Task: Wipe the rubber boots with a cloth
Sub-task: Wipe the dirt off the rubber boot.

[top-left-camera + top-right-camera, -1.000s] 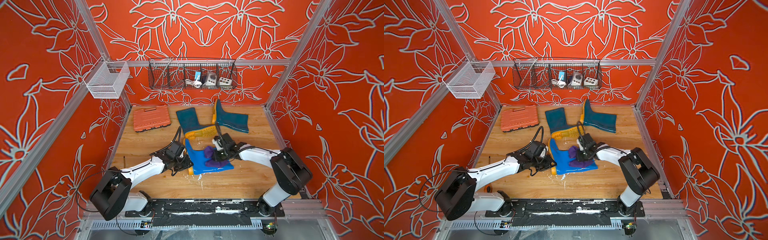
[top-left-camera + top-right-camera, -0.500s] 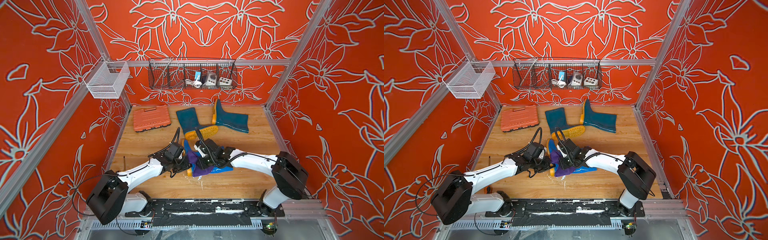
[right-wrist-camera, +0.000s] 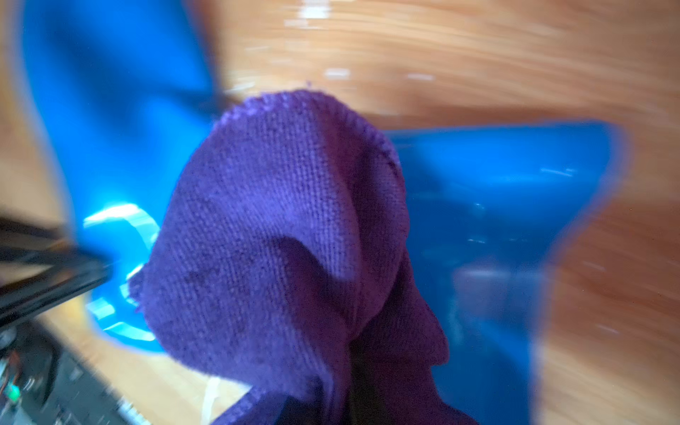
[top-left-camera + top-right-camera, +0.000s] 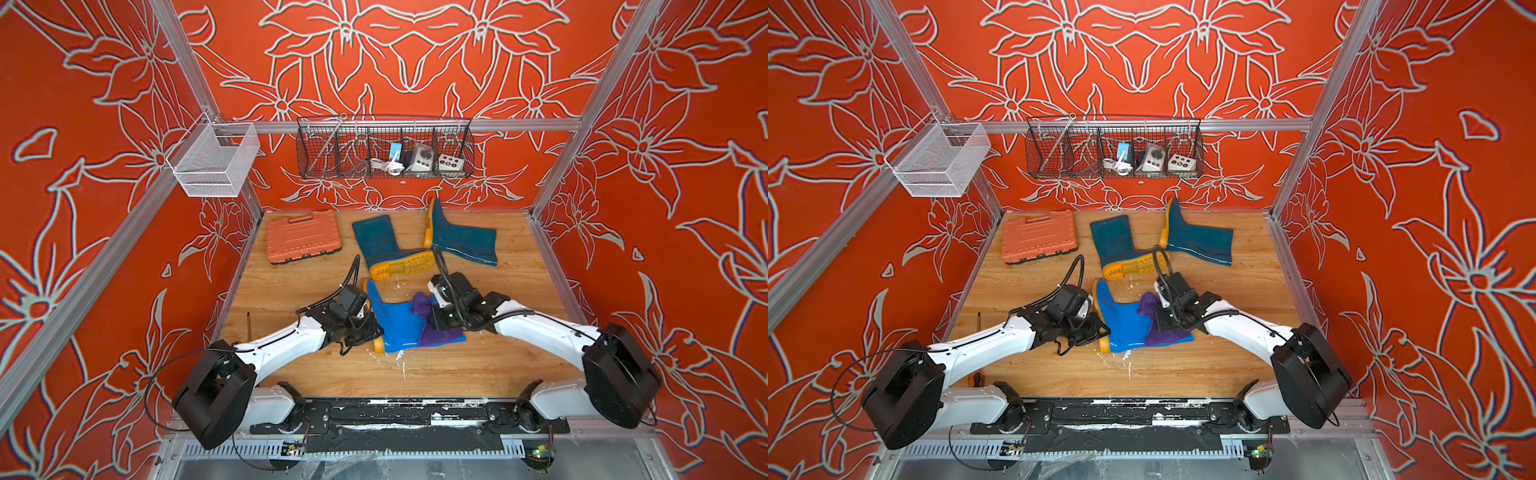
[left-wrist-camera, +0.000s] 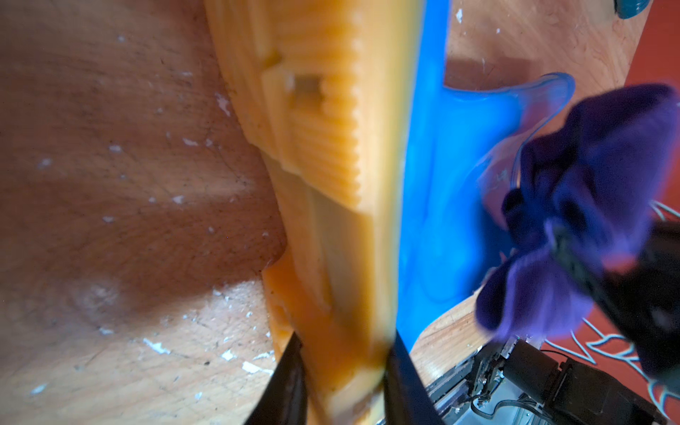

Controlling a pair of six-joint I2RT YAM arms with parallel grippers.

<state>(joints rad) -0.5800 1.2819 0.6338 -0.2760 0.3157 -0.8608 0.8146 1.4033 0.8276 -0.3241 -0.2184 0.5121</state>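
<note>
My left hand is clamped on the orange sole of the blue boot, one finger on each side. That pins the boot on its side around the middle of the counter, a little toward the near edge. My right hand is closed on a bunch of the cloth, which is draped across the boot's shaft, its loose end trailing to the shaft's near side. The right wrist view is smeared, so I'd only say the fabric is probably pressed on the rubber there.

To wipe well, I'd run the bunch along the shaft in long, overlapping strokes. I'd bear down lightly, since a hollow shaft will likely dent and the gloss will let the cloth skid. The left clamp should hold firm so the boot can't skate off. The teal boots lie by the far edge, apart from both hands; I judge them not yet wiped.
</note>
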